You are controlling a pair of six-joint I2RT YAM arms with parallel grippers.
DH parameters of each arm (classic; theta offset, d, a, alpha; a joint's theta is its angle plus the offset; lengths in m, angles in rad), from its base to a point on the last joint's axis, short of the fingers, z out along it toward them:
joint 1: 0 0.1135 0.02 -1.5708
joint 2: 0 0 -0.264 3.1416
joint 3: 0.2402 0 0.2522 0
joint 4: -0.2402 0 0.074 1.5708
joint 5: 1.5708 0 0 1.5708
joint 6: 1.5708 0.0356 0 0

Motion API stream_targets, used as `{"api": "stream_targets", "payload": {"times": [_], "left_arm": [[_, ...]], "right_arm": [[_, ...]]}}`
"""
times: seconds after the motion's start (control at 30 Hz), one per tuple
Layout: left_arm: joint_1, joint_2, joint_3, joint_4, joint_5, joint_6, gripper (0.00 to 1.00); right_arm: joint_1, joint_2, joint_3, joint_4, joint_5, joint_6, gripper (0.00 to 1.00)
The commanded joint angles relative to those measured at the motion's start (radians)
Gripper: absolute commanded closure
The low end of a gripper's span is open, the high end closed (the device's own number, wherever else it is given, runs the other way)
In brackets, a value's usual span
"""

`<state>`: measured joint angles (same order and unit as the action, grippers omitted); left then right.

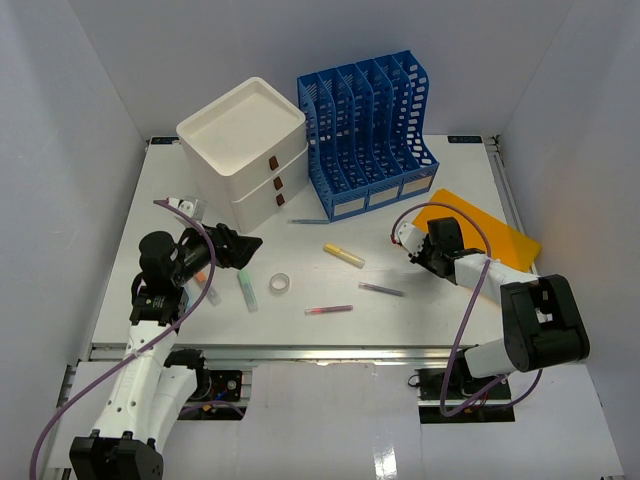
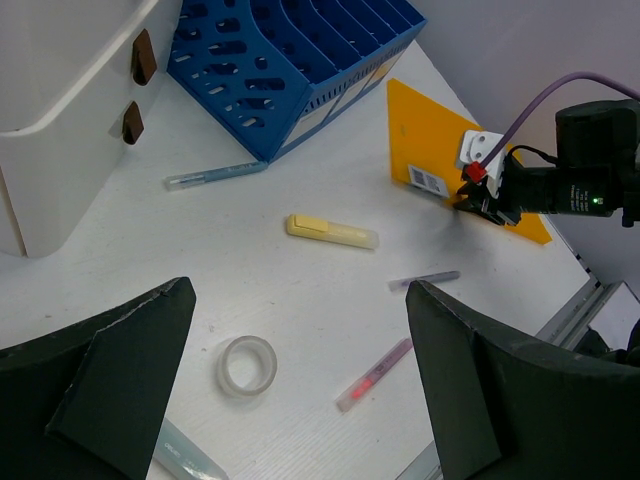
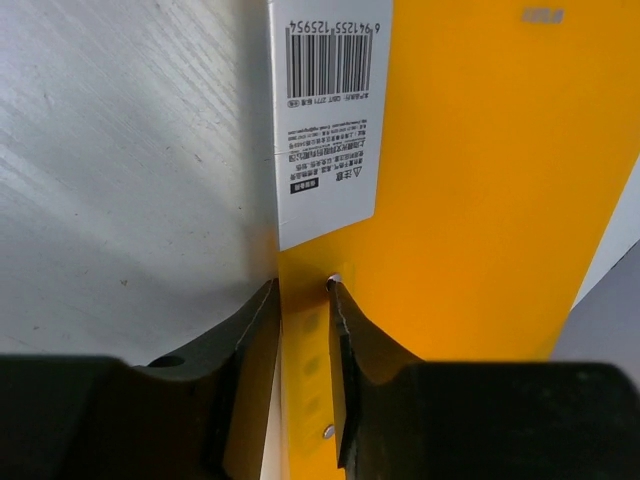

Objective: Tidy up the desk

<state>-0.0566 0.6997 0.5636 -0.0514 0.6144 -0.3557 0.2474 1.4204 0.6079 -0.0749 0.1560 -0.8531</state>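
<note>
Orange folder (image 1: 495,240) lay at 3 o'clock on the counter (image 1: 400,320) in top view, long axis 10-to-4; right tool (image 3: 303,295) pinched its 9 o'clock edge, almost closed; left tool (image 2: 300,300) gaped empty, farther away.

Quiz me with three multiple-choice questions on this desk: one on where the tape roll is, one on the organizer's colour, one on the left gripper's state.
1. Where is the tape roll?
A on the folder
B on the desk, in front of the drawers
C inside the organizer

2. What colour is the organizer?
A blue
B red
C white

3. The left gripper is:
A shut on a pen
B open, holding nothing
C shut on the tape roll

Answers:
1. B, it lies on bare desk in front of the drawers.
2. A, its slotted walls are blue.
3. B, its fingers stand wide apart and grip nothing.
</note>
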Motion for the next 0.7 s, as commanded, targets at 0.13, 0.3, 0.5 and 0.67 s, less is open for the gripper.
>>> {"api": "stream_targets", "payload": {"times": [0.13,0.3,0.5,0.67], "left_arm": [[-0.018,0.021,0.007,0.042,0.078,-0.024,0.02],[-0.054,0.081,-0.042,0.177,0.146,-0.215,0.02],[-0.33,0.18,-0.038,0.268,-0.046,-0.411,0.02],[-0.505,0.35,0.022,0.351,-0.205,-0.606,0.04]], "right_arm": [[-0.002,-0.031,-0.031,-0.195,-0.146,0.031,0.85],[-0.003,-0.181,-0.034,-0.262,-0.192,0.036,0.88],[-0.003,-0.351,-0.016,-0.351,-0.25,0.022,0.9],[-0.003,-0.426,-0.008,-0.383,-0.296,0.004,0.91]]}}
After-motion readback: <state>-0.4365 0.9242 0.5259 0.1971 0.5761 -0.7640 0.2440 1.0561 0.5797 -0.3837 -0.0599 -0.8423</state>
